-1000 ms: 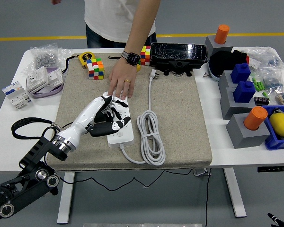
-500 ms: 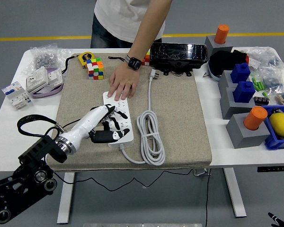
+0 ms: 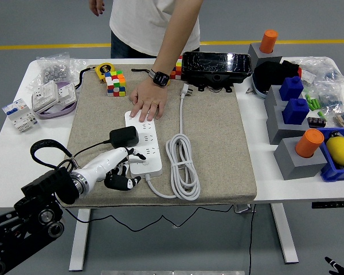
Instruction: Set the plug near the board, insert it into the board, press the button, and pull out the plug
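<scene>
A white power strip (image 3: 147, 146) lies on the grey mat, its white cord (image 3: 183, 169) coiled to its right. A black plug (image 3: 124, 136) rests at the strip's left edge; I cannot tell whether it is seated in a socket. Its black cable (image 3: 43, 148) loops off to the left. My left hand (image 3: 123, 168), white with black fingers, reaches in from the near left, a finger extended over the strip's near end, and is holding nothing. A person's hand (image 3: 147, 106) lies flat on the strip's far end.
The grey mat (image 3: 218, 143) covers the table's middle. Colour cubes (image 3: 116, 82) and a black box (image 3: 217, 66) stand at its far edge. White sockets (image 3: 46, 96) lie far left. Grey and blue blocks (image 3: 292, 114) and a blue bin (image 3: 341, 152) crowd the right.
My left hand has drawn back toward the near left, a finger still over the strip's near end, uncovering the black plug at the strip's left edge. The person's hand stays on the strip's far end.
</scene>
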### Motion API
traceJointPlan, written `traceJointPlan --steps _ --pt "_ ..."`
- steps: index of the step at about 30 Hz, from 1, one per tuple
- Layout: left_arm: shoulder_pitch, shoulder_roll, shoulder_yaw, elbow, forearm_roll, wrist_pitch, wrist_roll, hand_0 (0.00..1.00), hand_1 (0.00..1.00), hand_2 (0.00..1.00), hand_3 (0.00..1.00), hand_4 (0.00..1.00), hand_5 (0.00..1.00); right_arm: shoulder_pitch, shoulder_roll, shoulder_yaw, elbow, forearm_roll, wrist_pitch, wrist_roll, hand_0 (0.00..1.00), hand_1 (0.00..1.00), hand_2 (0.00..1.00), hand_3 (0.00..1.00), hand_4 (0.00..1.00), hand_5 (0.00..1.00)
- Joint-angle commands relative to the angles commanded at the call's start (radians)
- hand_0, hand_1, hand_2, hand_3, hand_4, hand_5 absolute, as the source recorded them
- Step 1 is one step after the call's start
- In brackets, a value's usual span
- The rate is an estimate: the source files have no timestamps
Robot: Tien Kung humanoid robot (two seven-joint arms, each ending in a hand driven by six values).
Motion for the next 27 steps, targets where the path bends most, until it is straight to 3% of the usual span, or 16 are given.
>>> traceJointPlan --steps 11,26,27 --pt "-0.011 -0.006 0.022 0.019 -0.010 -0.004 -0.001 0.079 0.041 0.134 0.785 0.644 0.092 0.003 -0.003 -0.011 0.001 0.002 0.001 0.000 0.579 0.673 0.686 0.618 0.984 0.523" --pt "-0.014 -0.006 0.036 0.043 -0.021 -0.028 0.037 0.079 0.041 0.134 0.769 0.642 0.089 -0.001 -0.004 -0.011 0.001 0.001 0.001 -0.001 0.580 0.674 0.686 0.618 0.984 0.524" --pt "-0.012 -0.006 0.035 0.040 -0.026 -0.028 0.034 0.079 0.042 0.133 0.724 0.641 0.087 -0.002 -0.003 -0.009 0.002 0.001 0.001 0.000 0.580 0.674 0.686 0.618 0.984 0.524"
